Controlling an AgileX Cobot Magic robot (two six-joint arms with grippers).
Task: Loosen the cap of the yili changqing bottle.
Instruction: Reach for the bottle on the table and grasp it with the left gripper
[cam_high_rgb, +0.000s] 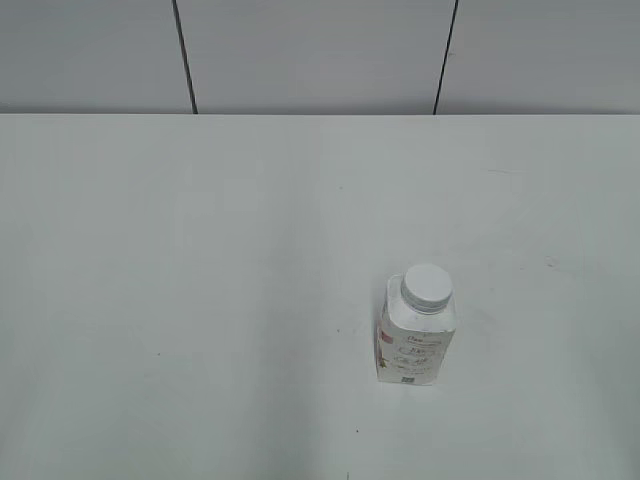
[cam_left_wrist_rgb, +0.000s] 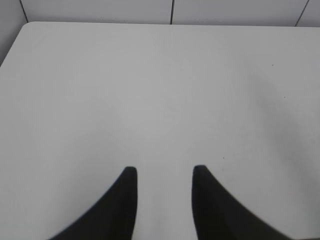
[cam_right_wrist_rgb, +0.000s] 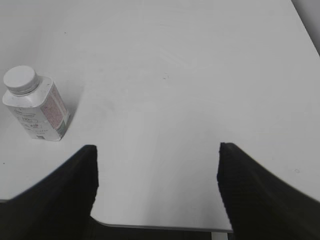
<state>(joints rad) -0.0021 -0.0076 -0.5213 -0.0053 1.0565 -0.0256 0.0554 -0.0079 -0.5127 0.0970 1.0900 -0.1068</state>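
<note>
White plastic dominates the scene: the yili changqing bottle (cam_high_rgb: 415, 335), small and squarish with rounded shoulders, printed text and a red mark on its side, stands upright on the pale, bare table (cam_high_rgb: 200, 300). Its round white screw cap (cam_high_rgb: 427, 286), flat-topped with a ribbed rim, sits on the neck and looks fully seated; loosening has not begun.

Neither arm appears in the exterior view. The right gripper (cam_right_wrist_rgb: 157, 150) hangs above the table with its dark jaws spread wide and nothing between them; the bottle lies well off to the left of it and farther forward, apart from both fingers. The left gripper (cam_left_wrist_rgb: 162, 172) hovers over bare table with its jaws narrowly parted and empty, and the bottle does not show in its view at all.

Risks from here, as I judge them: the bottle is light and narrow-based, so a finger arriving off-centre could tip or slide it. If only the cap is turned without the other gripper bracing the body, the whole bottle would likely spin instead. The left jaws also look too narrow to take the body without opening further.
</note>
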